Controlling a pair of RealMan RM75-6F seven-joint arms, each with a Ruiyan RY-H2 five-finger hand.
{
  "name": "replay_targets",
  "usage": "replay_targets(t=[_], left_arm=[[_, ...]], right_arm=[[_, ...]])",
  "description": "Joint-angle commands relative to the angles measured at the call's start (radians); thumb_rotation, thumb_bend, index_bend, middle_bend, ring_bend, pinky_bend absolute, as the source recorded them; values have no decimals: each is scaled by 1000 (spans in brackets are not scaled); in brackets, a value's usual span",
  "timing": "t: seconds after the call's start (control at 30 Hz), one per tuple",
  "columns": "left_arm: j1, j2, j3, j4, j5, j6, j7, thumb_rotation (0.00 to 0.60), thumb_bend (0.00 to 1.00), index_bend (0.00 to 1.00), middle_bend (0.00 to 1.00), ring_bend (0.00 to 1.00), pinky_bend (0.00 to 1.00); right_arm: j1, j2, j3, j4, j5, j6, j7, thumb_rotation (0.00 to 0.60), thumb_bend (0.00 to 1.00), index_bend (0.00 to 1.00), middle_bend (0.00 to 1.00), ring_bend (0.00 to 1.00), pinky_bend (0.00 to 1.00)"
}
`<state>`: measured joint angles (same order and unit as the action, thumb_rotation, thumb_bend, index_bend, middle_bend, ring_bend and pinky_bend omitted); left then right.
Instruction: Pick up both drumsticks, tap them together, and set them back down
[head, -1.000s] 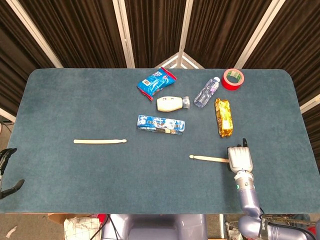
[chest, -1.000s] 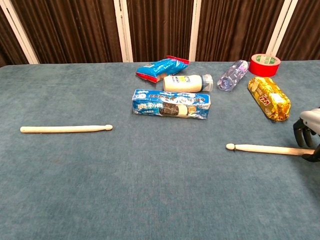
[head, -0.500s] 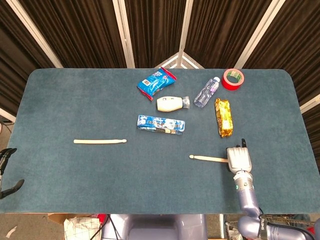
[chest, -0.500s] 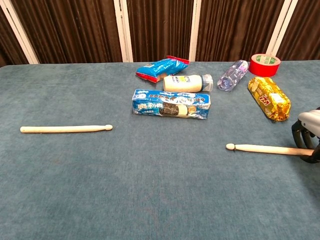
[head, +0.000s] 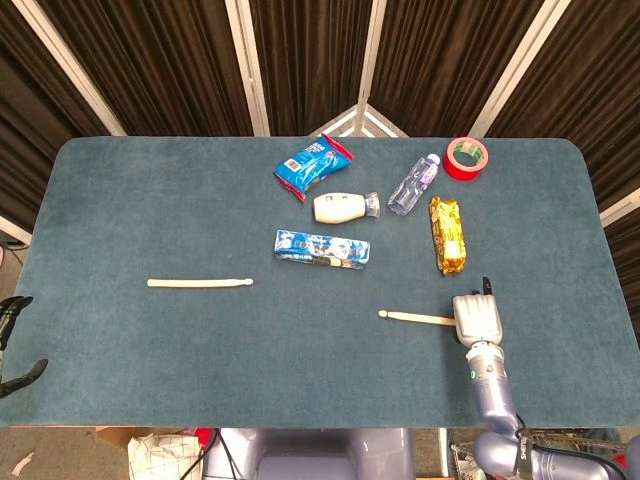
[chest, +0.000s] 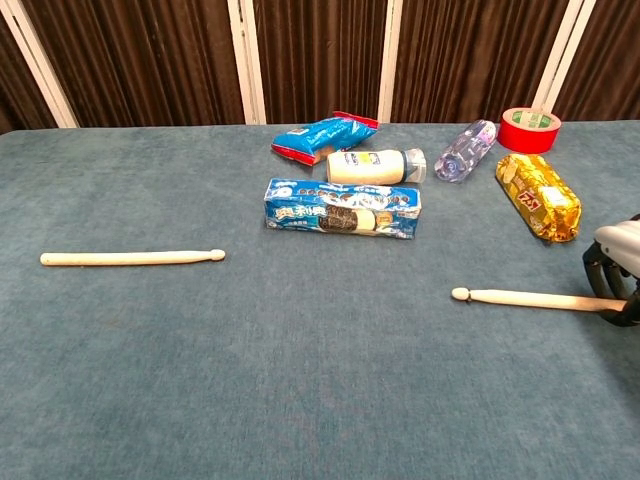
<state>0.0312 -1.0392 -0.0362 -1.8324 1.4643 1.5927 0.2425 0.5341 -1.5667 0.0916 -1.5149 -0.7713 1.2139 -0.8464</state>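
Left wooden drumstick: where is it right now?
The pale wooden drumstick lies flat on the table's left half in the head view, alone, left of the blue cookie box, untouched; the left hand hangs off the table edge.

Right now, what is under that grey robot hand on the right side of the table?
The butt end of the right drumstick runs under the right hand; its tip lies bare on the table. Whether the fingers grip it is hidden.
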Motion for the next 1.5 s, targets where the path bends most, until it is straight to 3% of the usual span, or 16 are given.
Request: replay_targets(t=[0.03, 0.37, 1.0, 1.5], left_arm=[[1, 0, 0, 0, -1, 1, -1, 600, 267, 186, 160, 0, 0], [1, 2, -2, 1, -5, 2, -4, 600, 267, 188, 160, 0, 0], [2, 3, -2, -1, -6, 2, -4, 600, 267, 188, 158, 0, 0], [-1, 1, -3, 0, -13, -5, 0, 600, 267, 188, 157, 0, 0]], right_arm=[[2, -2, 1, 2, 4, -2, -5, 600, 361, 565, 556, 368, 71], [-1, -5, -3, 11, -1, -4, -1, 600, 362, 567, 557, 372, 70], [-2, 20, -13, -9, -40, -21, 24, 600, 458, 635, 594, 412, 71], [-7, 50, -27, -9, -168, -36, 119, 600, 458, 651, 595, 413, 71]])
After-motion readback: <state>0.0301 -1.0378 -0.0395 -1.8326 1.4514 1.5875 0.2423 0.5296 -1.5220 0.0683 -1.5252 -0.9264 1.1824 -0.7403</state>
